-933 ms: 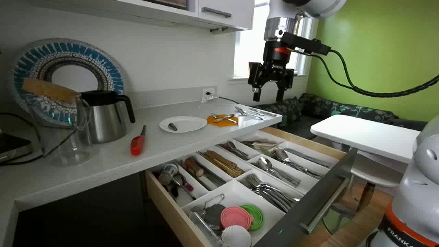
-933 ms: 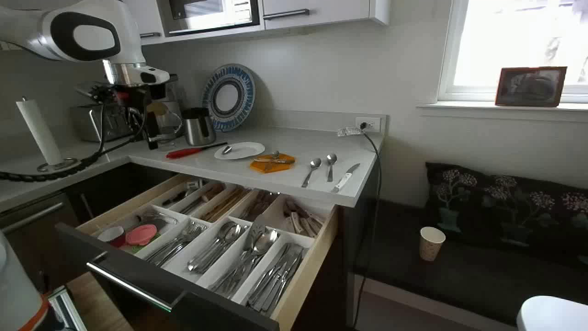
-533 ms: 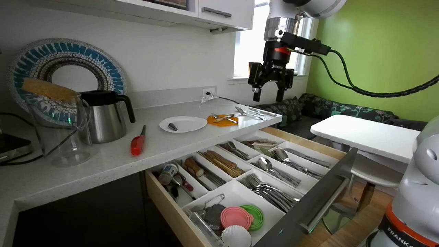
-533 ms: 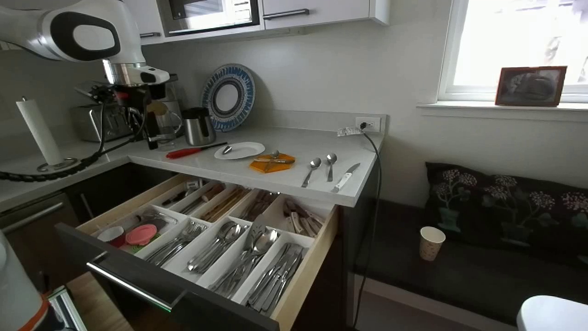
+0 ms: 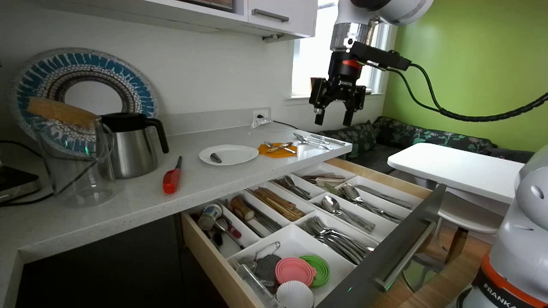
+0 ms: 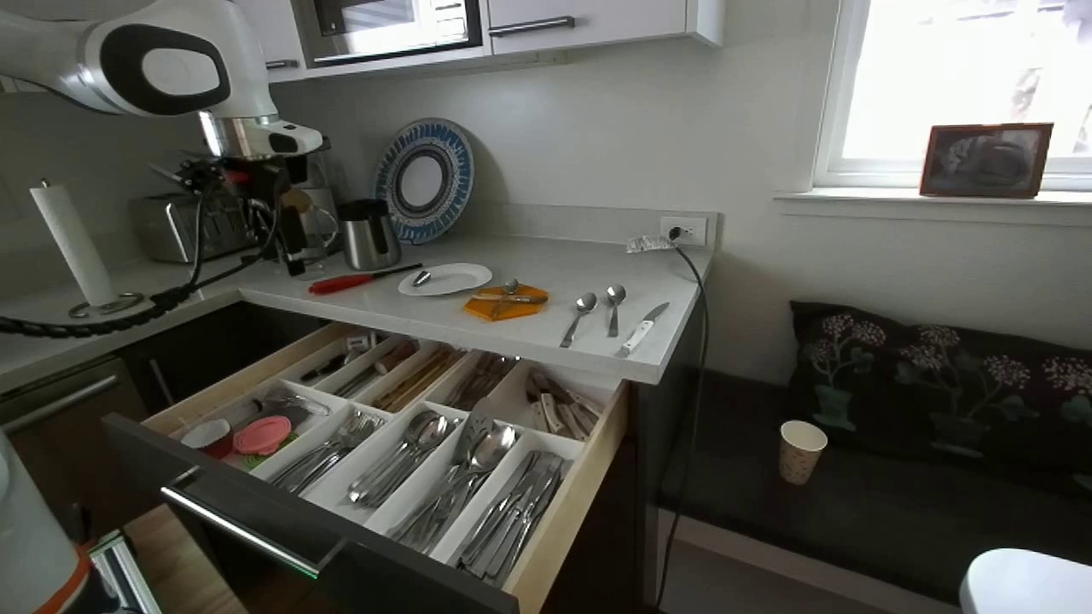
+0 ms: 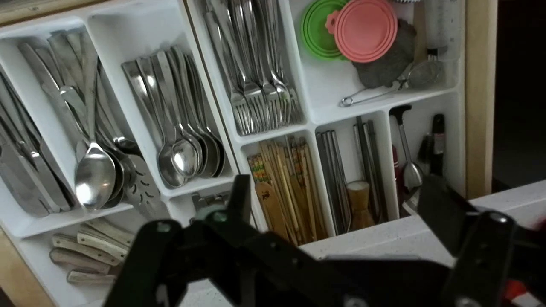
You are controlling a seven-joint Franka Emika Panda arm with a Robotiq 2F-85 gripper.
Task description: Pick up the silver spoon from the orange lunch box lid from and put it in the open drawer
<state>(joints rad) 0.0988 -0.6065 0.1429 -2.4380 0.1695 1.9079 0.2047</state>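
Left to right, as seen in an exterior view: blue-patterned round platter is propped against the wall, far side; glass pitcher and steel carafe are parked in front of it on the countertop. Red-handled utensil is laid right of the carafe, then white plate, small metal piece set on it. Orange lid is placed flat just right of the plate; silver spoon is on the lid, its bowl toward the far side, crossed with a brown-handled utensil; which is on top can't be told. Gripper is held well above the open drawer and countertop edge, jaws spread apart, released. Further right on the countertop, two loose spoons and a white-handled knife are laid out. Nearer and lower, the drawer is pulled out; along its near row, left to right, pink round bowl, green round bowl, forks, stacked spoons, serving spoons and table knives are stowed. Chopsticks are stowed farther in. Paper cup is stood on the dark bench, to the right.
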